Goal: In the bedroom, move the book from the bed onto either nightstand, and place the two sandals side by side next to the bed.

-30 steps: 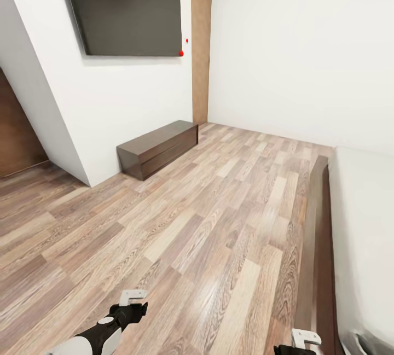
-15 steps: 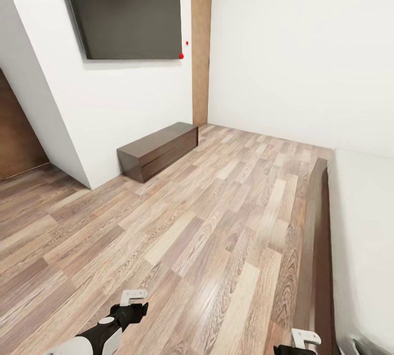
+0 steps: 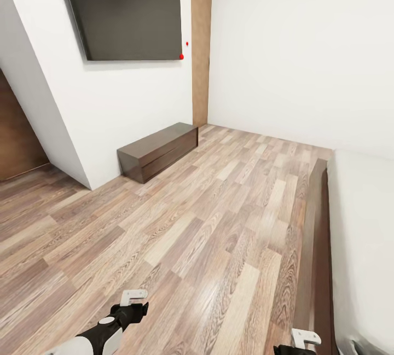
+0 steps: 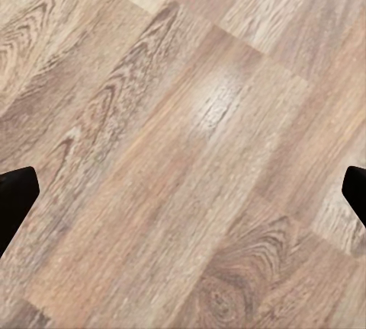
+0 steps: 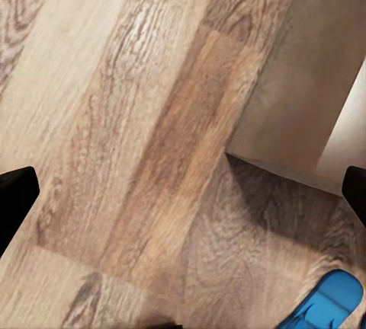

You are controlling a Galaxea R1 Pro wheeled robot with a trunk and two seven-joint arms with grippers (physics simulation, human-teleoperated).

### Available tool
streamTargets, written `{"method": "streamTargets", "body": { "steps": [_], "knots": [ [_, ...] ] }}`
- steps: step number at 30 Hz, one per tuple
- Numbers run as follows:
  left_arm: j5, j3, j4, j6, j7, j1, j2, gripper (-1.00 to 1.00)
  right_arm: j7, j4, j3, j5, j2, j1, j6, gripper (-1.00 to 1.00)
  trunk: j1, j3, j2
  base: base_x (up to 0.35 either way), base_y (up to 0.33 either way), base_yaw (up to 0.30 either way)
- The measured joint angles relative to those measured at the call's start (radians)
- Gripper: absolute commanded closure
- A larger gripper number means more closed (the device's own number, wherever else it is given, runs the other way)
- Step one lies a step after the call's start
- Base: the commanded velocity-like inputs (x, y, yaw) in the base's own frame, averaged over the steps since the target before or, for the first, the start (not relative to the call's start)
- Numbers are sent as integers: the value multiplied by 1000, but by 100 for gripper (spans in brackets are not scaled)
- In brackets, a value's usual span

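A white-walled bedroom with a mixed-tone wood plank floor [image 3: 180, 234] spreads ahead in the head view. The large low bed with its dark brown wood frame [image 3: 320, 256] and plain off-white mattress [image 3: 364, 234] runs along the floor's right side. In the right wrist view a rounded end of a bright blue flat sandal [image 5: 324, 302] lies on the planks just beside the bed's brown side panel [image 5: 301, 108]. The right hand [image 5: 183, 196] hangs over the floor near the bed frame, its two dark fingertips [image 5: 15, 196] spread wide apart and grasping nothing. The left hand [image 4: 183, 196] hovers over bare planks well apart from the bed, fingers likewise released and wide, with nothing between them. Farther from the bed, a low long dark brown wooden cabinet [image 3: 158, 150] sits against the wall, under a large black wall-mounted screen [image 3: 126, 10] with a small red dot at its corner. A tall brown door [image 3: 201, 43] stands beyond the cabinet in the corner.
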Motion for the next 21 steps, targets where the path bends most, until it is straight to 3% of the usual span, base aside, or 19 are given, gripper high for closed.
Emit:
{"method": "streamTargets", "body": {
  "steps": [17,21],
  "knots": [
    [0,1,0,0,0,0,0,-100,0,0,0,1,0,0,0,-100,0,0,0,1,0,0],
    [0,1,0,0,0,0,0,-100,0,0,0,1,0,0,0,-100,0,0,0,151,0,0]
  ]
}}
